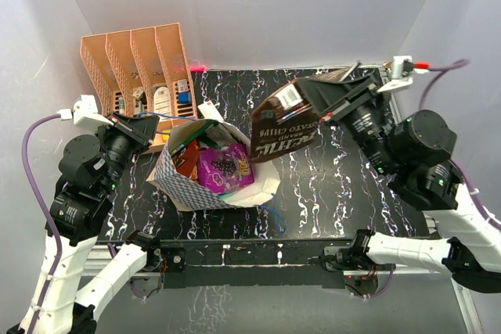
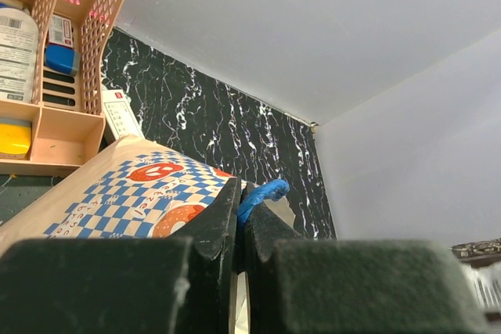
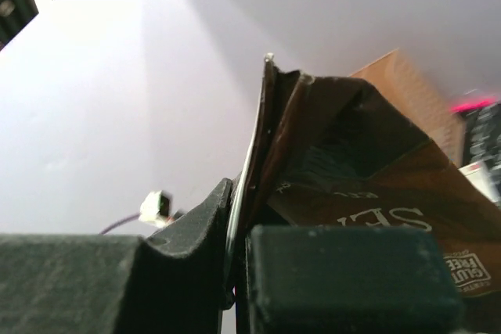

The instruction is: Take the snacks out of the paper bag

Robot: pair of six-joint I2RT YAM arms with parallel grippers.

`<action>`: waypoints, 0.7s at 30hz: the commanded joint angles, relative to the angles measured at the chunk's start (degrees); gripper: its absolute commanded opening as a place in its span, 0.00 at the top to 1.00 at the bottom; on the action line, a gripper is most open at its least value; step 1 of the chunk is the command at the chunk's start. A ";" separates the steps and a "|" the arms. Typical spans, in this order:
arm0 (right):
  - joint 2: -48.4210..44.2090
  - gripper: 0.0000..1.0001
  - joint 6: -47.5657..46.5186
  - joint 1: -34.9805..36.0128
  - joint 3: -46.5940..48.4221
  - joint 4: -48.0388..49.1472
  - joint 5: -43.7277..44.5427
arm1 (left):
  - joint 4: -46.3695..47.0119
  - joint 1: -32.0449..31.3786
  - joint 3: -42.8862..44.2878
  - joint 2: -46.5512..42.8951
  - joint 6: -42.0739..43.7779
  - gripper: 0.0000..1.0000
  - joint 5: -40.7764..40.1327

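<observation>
My right pincer (image 3: pixel 239 213) is clamped shut on the edge of a dark brown snack packet (image 3: pixel 368 170), held out just beside the paper bag (image 1: pixel 174 179) to its left. My left pincer (image 2: pixel 239 207) pinches the bag's blue cord handle (image 2: pixel 263 192). Just beyond it, a purple packet (image 1: pixel 225 168) lies inside the bag.

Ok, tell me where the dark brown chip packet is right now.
Top external view: the dark brown chip packet is right of centre, pinched by the right hand, just right of the open paper bag.
</observation>
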 commanded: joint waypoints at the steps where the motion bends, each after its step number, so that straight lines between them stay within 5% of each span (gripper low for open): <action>1: -1.42 0.93 -11.46 0.00 -1.21 0.51 20.91 | 0.63 0.07 2.60 -0.93 1.16 1.00 -1.80; 5: -0.52 0.93 -21.40 0.05 -2.07 3.33 31.27 | -0.31 0.10 3.15 -1.02 1.48 1.00 -2.28; 12: 1.29 0.92 -41.45 -0.03 -10.80 22.28 40.04 | -0.04 0.13 3.22 -0.56 1.65 1.00 -1.88; 17: 5.05 0.92 -45.33 -3.52 -13.17 25.10 37.63 | -0.46 0.16 3.58 -0.14 2.13 1.00 -1.73; 21: 8.17 0.92 -39.25 -10.24 -13.57 21.31 29.00 | -0.87 0.09 4.14 -0.07 2.59 1.00 -1.88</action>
